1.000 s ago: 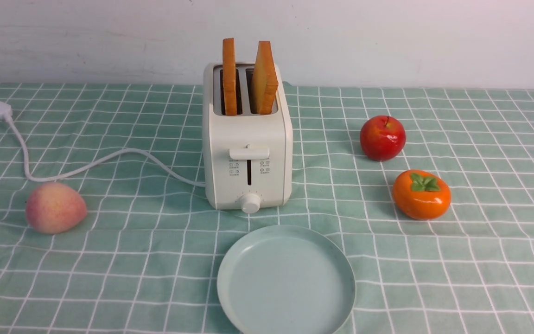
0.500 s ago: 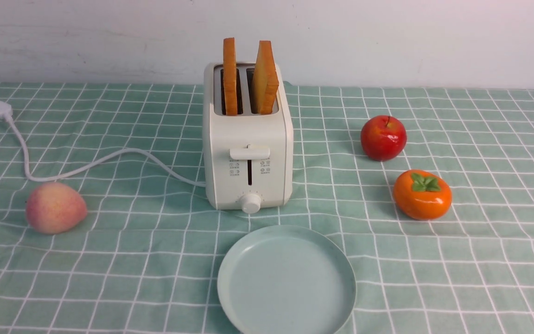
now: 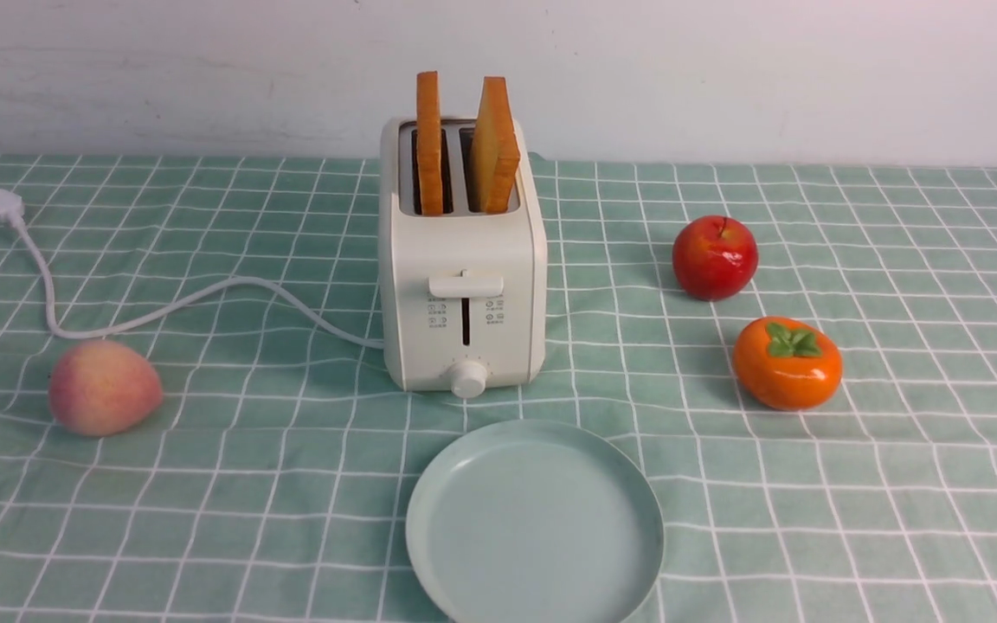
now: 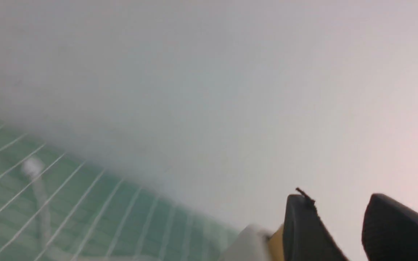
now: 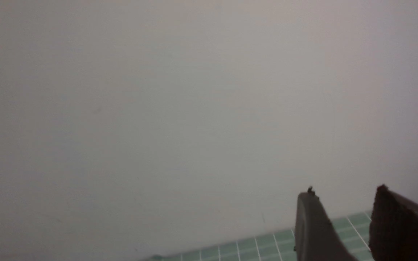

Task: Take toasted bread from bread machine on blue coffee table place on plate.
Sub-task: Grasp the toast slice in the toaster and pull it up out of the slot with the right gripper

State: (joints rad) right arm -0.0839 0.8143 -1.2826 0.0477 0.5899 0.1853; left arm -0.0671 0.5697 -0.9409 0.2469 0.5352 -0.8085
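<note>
Golden toasted bread (image 3: 429, 143), top edges exposed

Front view bright, even, sharp; soft shadows beside toaster (image 3: 462, 285), small glare on apple (image 3: 715, 258). My left wrist view smeared, cloth (image 4: 67, 210) blurred. My right wrist view dim, hazy.

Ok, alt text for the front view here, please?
A cream toaster stands on a green checked cloth with two toast slices standing in its slots and an empty mint plate in front. Peach to its left, apple and persimmon to its right.
</note>
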